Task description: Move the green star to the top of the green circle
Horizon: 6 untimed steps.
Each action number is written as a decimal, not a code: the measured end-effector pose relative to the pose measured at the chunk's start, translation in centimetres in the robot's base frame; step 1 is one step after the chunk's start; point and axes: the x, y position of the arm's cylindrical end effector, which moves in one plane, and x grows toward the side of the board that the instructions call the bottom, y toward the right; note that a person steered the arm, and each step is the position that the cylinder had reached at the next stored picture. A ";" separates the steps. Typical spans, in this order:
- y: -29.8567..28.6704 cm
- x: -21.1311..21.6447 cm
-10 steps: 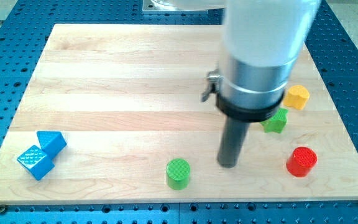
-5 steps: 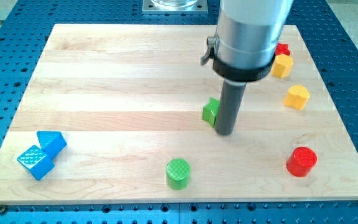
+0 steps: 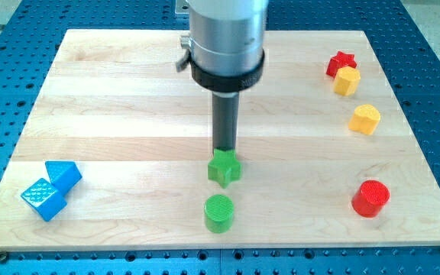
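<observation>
The green star (image 3: pixel 224 168) lies on the wooden board (image 3: pixel 128 99), just above the green circle (image 3: pixel 219 212) in the view, with a small gap between them. My tip (image 3: pixel 224 150) stands at the star's upper edge, touching or nearly touching it. The dark rod runs up from there into the arm's grey body.
Two blue blocks, a triangle (image 3: pixel 64 175) and a cube (image 3: pixel 43 198), sit at the view's lower left. A red star (image 3: pixel 341 63), a yellow block (image 3: pixel 347 80) and a yellow heart-like block (image 3: pixel 364 119) lie at the right. A red circle (image 3: pixel 370 198) is at the lower right.
My tip has moved left across the board, pushing the green star from the right side to just above the green circle. The other blocks have not moved.
</observation>
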 end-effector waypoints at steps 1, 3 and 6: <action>-0.8 1.9; -1.0 2.6; 1.8 -0.6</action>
